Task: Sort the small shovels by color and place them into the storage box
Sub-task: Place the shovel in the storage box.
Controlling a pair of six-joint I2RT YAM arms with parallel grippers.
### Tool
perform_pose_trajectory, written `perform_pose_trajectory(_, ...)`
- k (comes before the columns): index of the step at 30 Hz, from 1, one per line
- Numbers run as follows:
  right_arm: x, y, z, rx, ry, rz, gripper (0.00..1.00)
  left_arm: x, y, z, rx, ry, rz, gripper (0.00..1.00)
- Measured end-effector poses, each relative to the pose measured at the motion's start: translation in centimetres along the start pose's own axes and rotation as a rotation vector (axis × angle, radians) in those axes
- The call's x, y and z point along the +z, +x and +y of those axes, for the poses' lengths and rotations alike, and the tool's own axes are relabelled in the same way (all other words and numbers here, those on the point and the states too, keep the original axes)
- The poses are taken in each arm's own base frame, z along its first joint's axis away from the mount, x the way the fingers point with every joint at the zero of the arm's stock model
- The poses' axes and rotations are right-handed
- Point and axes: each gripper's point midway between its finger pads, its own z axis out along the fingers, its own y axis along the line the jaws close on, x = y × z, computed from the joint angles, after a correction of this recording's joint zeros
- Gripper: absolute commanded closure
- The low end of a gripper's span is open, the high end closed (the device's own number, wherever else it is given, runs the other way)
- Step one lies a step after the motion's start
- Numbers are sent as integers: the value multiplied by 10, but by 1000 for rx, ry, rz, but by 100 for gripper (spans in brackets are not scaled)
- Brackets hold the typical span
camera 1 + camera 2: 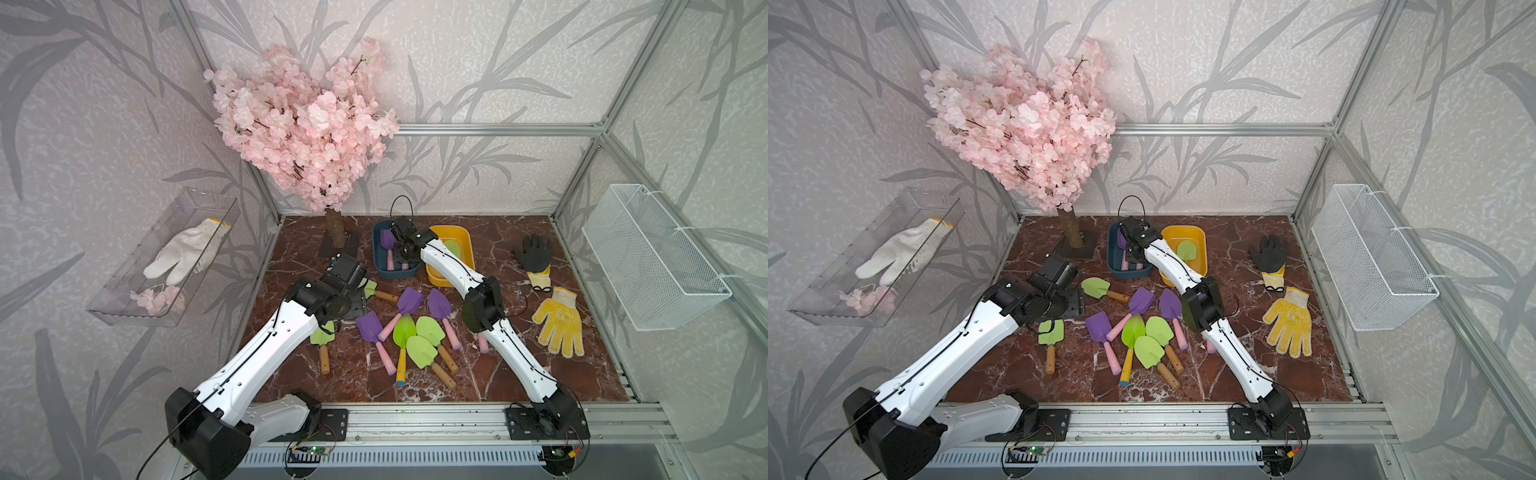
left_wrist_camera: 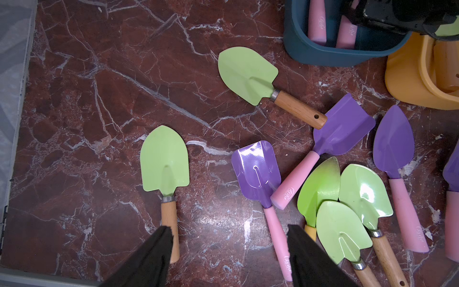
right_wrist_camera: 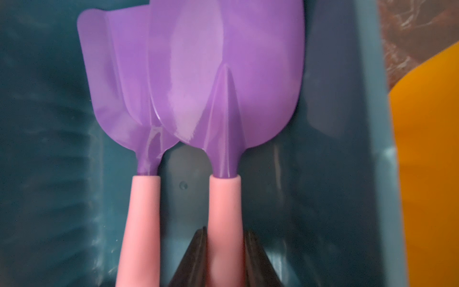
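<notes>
The purple shovel [image 3: 223, 74] in the grip had a glossy, rounded blade with a raised rib running up from its neck, and a matte pink handle. It lay inside the blue storage box [image 3: 49, 149], its blade overlapping a second purple shovel [image 3: 109, 74] whose blade was squarer, with turned-up side edges. Their pink handles ran side by side. The right claw [image 3: 224, 251] was clenched on the first shovel's handle, with a black finger pressed to each side of it.

The box was dull, smooth plastic with rounded corners. Just beside it stood a yellow storage box [image 1: 451, 228] of the same shape, and a lime-green blade [image 1: 454, 248] showed inside it past the arm.

The other shovels [image 1: 422, 351] lay loose on the table [image 1: 353, 374], a dark red, marble-look surface veined in white. They had purple blades on pink handles or lime-green blades on pale wooden handles with metal collars, and several overlapped in a heap near the middle. One green shovel [image 1: 404, 328] had a yellow handle.

The left claw [image 2: 231, 248] hung released over the table with its fingers wide apart, grasping nothing. It was between a wooden-handled green shovel [image 2: 164, 161] and a square-bladed purple shovel [image 2: 255, 171].
</notes>
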Motion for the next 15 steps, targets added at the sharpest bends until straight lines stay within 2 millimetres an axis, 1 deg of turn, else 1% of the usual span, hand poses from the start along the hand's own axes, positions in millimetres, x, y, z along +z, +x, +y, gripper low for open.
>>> perform_pose_trajectory(15,1,1,0,11,-12,9,73,0,0,0,3,0,0,24)
